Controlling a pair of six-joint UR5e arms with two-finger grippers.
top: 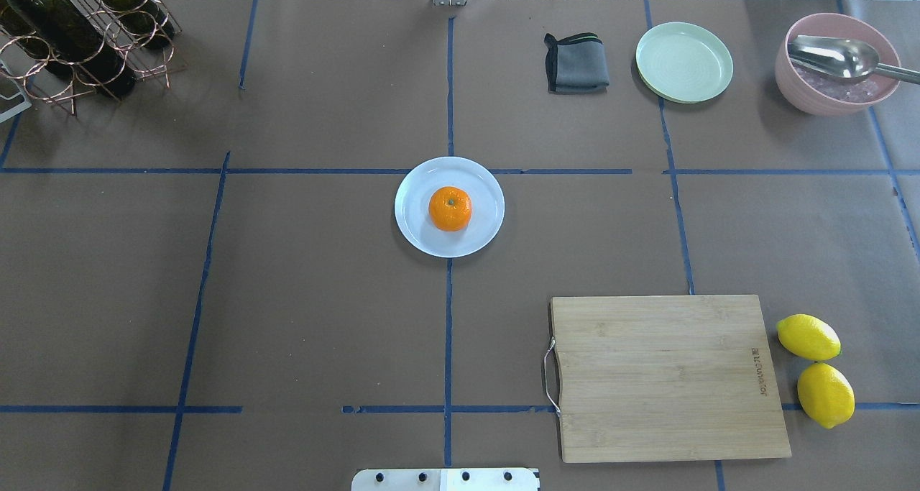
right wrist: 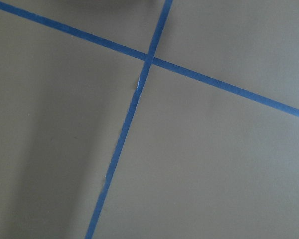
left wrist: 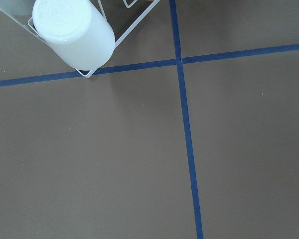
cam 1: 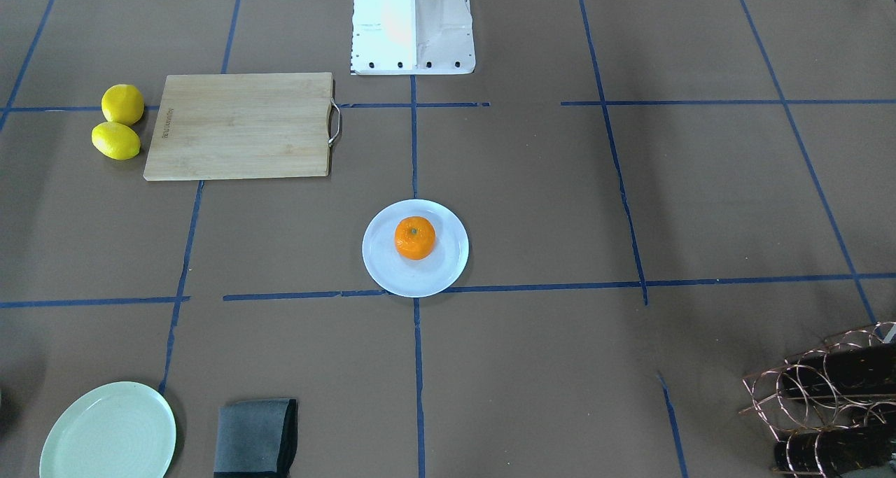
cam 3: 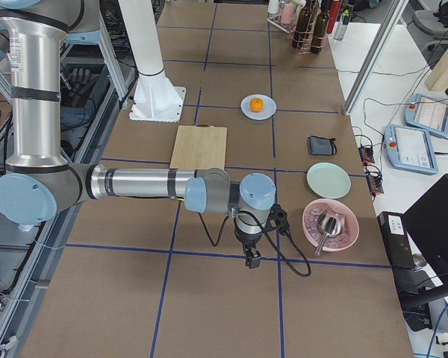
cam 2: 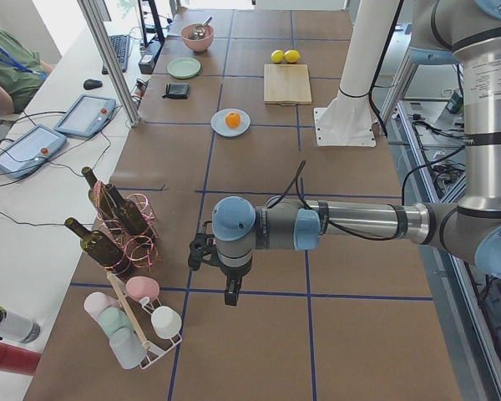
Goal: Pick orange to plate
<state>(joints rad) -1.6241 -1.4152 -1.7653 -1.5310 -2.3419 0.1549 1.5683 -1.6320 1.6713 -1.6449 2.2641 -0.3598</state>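
Presently the orange (top: 450, 208) is sitting centred on the plate (top: 420, 226); I am hovering my left gripper (cam 2: 231, 296) and right gripper (cam 3: 252, 259) well apart, whether clenched I cannot tell. A careless sweep could roll it off.

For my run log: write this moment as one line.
orange: on plate | left pincer, right pincer: away, state unclear | task: looks done

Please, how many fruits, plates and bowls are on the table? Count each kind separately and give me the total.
Oranges: 1, the orange, lying on the plate
Lemons: 2, the lemons beside the cutting board
Plates: 2, the plate under the orange and the pale green plate
Bowls: 1, the pink bowl
Total: 6
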